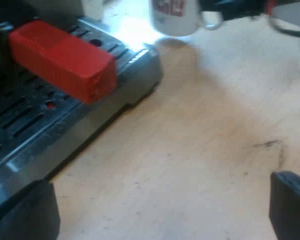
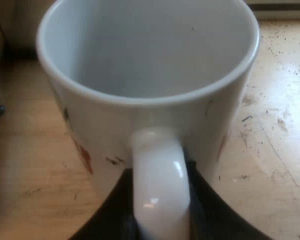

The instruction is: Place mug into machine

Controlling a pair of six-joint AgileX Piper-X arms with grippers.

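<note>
A white mug [image 1: 175,17] with red print is beyond the corner of the espresso machine's slotted drip tray [image 1: 35,120]. My right gripper [image 1: 235,7] is at the mug's handle. From the right wrist, the mug [image 2: 150,65] is empty, handle [image 2: 160,190] toward me. My right gripper [image 2: 162,202] is shut on that handle, one black finger [image 2: 112,215] on each side. I cannot tell whether the mug touches the table. My left gripper [image 1: 157,210] is open above the wood beside the tray, holding nothing.
The holder's red handle end [image 1: 65,60] juts out over the drip tray, close to the mug's side of the machine. The wooden tabletop [image 1: 215,130] between tray and mug carries scattered dark specks [image 2: 280,120].
</note>
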